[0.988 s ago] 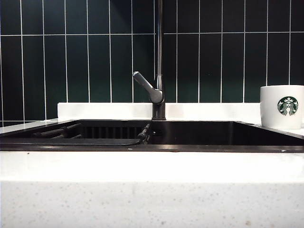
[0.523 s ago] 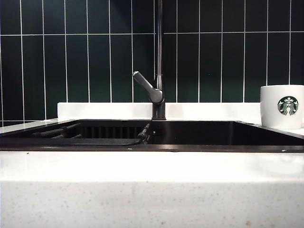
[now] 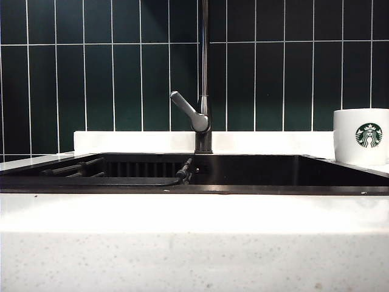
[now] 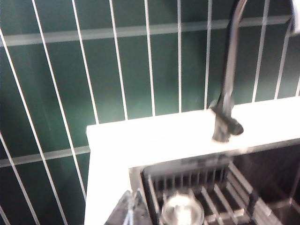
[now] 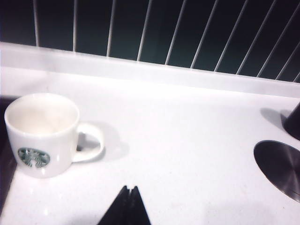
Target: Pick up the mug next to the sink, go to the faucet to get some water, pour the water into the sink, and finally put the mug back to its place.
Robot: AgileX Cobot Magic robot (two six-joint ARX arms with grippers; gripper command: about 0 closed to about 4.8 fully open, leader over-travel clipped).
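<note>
The white mug (image 3: 361, 137) with its green logo stands on the counter at the right of the black sink (image 3: 194, 189). The dark faucet (image 3: 204, 115) rises behind the sink's middle. Neither gripper shows in the exterior view. In the right wrist view the mug (image 5: 44, 133) stands upright and empty, its handle (image 5: 92, 140) turned toward my right gripper (image 5: 130, 188), which is shut and a short way from it. My left gripper (image 4: 132, 194) is shut over the counter by the sink's corner (image 4: 137, 174), with the faucet (image 4: 227, 93) beyond it.
A slatted rack (image 4: 220, 192) and a round metal drain (image 4: 183, 211) lie in the sink. Two dark round objects (image 5: 279, 166) sit on the white counter (image 5: 187, 122) on the far side of the right gripper from the mug. Dark green tiles (image 3: 109, 79) back the counter.
</note>
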